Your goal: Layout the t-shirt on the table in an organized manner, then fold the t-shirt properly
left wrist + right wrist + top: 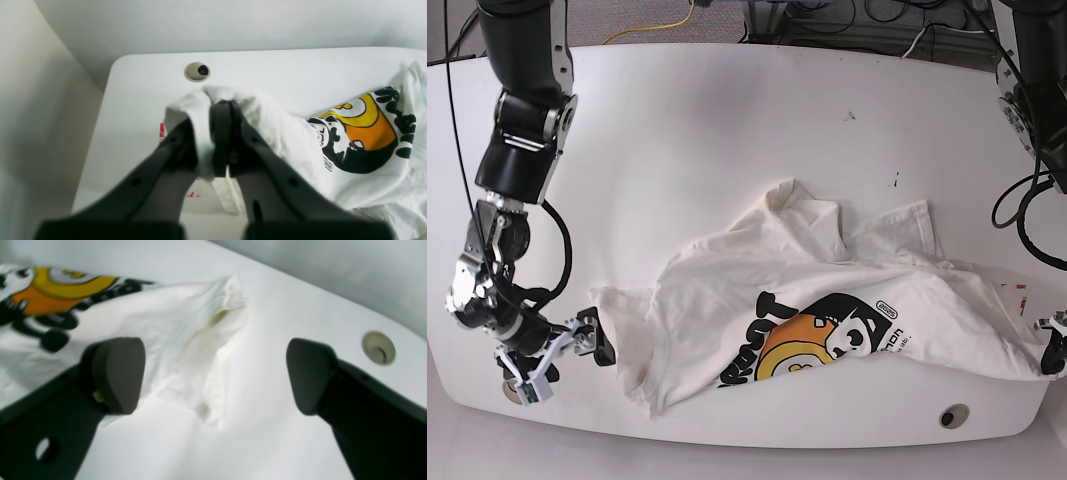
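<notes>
My left claw clamped a bunched edge of the t-shirt, which lay crumpled print-up on the table; my right claw gaped wide, gripping nothing.

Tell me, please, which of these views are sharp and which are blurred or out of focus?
Base view: sharp throughout, evenly lit, with the t-shirt print crisp and only soft shadows on the table. Left wrist view: the shut left gripper is blurred up close; the print beyond is only slightly soft. Right wrist view: softest overall, the open right gripper and the cloth both hazy.
</notes>
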{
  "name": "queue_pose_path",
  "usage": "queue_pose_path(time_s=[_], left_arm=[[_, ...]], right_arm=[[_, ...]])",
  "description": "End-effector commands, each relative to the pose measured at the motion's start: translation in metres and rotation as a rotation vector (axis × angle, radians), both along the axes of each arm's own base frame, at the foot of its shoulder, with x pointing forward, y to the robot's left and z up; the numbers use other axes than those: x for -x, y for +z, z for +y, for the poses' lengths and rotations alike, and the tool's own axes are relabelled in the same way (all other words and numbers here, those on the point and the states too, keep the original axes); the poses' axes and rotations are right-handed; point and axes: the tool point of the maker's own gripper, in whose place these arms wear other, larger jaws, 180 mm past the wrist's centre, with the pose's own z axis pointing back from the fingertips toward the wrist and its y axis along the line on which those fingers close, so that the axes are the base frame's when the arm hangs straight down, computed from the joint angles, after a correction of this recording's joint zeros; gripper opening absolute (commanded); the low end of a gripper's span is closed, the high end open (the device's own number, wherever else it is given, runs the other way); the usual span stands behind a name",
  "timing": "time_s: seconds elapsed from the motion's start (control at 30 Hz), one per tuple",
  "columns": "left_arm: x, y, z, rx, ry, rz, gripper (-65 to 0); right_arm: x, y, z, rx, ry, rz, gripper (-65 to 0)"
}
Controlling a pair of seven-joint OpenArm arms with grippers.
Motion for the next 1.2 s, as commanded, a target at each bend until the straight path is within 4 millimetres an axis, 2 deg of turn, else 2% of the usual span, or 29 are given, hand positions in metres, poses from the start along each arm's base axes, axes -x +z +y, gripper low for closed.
queue_pose_path(time_s=[0.0,0.1,0.2,0.33,0.37,0.43,0.5,0.57,0.7,0.8,0.9,1.17], left_arm=[[-0.002,0.028,0.006,-0.011,0.005,-0.077,-65.0],[-0.002,0.028,0.006,-0.010,0.006,-0.078,-65.0],[-0.001,0.026,0.006,-0.009,0.007,-0.074,-65.0],[0.003,0.015,0.006,-0.012,0.005,-0.048,-65.0],[0.003,0.016,0.005,-0.017,0.004,-0.052,-65.0],[0.004,0.019,0.004,-0.025,0.001,-0.060,-65.0],[0.004,0.026,0.001,-0.041,-0.003,-0.076,-65.0],[0.005,0.029,0.000,-0.050,-0.005,-0.083,-65.0],[0.009,0.016,-0.001,-0.053,-0.008,-0.056,-65.0],[0.011,0.019,-0.003,-0.062,-0.012,-0.064,-65.0],[0.011,0.024,-0.004,-0.074,-0.015,-0.077,-65.0],[0.012,0.021,-0.004,-0.074,-0.015,-0.070,-65.0]], right_arm=[[0.014,0.032,-0.002,-0.056,-0.020,-0.079,0.0],[0.030,0.026,0.001,-0.098,-0.033,-0.062,0.0],[0.046,0.011,0.001,-0.163,-0.076,-0.011,0.0],[0.060,-0.013,0.016,-0.258,-0.075,0.042,0.0],[0.067,-0.024,0.021,-0.284,-0.074,0.066,0.0],[0.073,-0.033,0.027,-0.306,-0.069,0.088,0.0],[0.079,-0.045,0.041,-0.341,-0.056,0.116,0.0],[0.082,-0.051,0.050,-0.360,-0.052,0.129,0.0],[0.086,-0.066,0.063,-0.404,-0.049,0.172,0.0],[0.088,-0.084,0.072,-0.448,-0.048,0.224,0.0],[0.089,-0.098,0.077,-0.490,-0.054,0.260,0.0],[0.082,-0.126,0.090,-0.598,-0.072,0.323,0.0]])
